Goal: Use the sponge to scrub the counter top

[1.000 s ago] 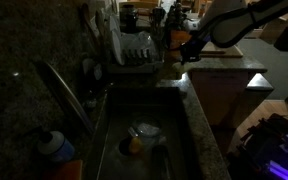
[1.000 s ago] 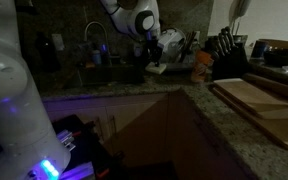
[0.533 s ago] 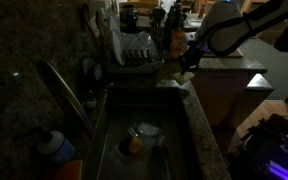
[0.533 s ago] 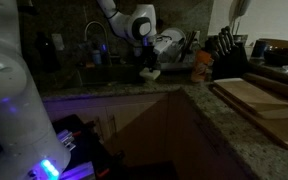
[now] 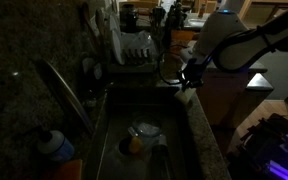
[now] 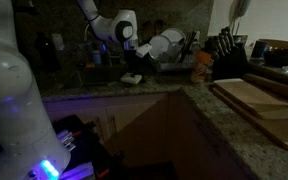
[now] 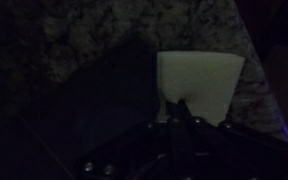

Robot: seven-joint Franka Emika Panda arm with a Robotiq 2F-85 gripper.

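The sponge [image 7: 199, 82] shows in the wrist view as a pale, squarish block lying flat over the speckled granite worktop [image 7: 94, 40]. Its near edge is overlapped by the dark fingertips [image 7: 172, 108] of the claw [image 7: 180, 110]. The claw is closed narrowly on that edge, and most of the block sticks out beyond it. In both exterior views the sponge [image 5: 188, 97] [image 6: 132, 78] hangs right under the claw [image 5: 188, 85] [image 6: 132, 70], low over the worktop; whether it presses on the stone I cannot tell in this dim light.

In an exterior view it sits on the narrow strip of worktop [image 5: 210, 140] just beside the sink [image 5: 114, 120], so the basin's lip runs along one side and the worktop's outer edge is close on the other. Open granite runs along that strip towards the camera. Behind the claw stands a dish rack [image 5: 134, 50] with plates, and the faucet [image 5: 66, 92] rises across the basin. A round dish [image 5: 146, 130] and a yellow-orange object [image 5: 133, 146] lie in the sink.

In an exterior view a knife block [image 6: 224, 55] and a wooden cutting board [image 6: 256, 97] stand well apart from the sponge, with bare worktop [image 6: 259, 135] beside the board.
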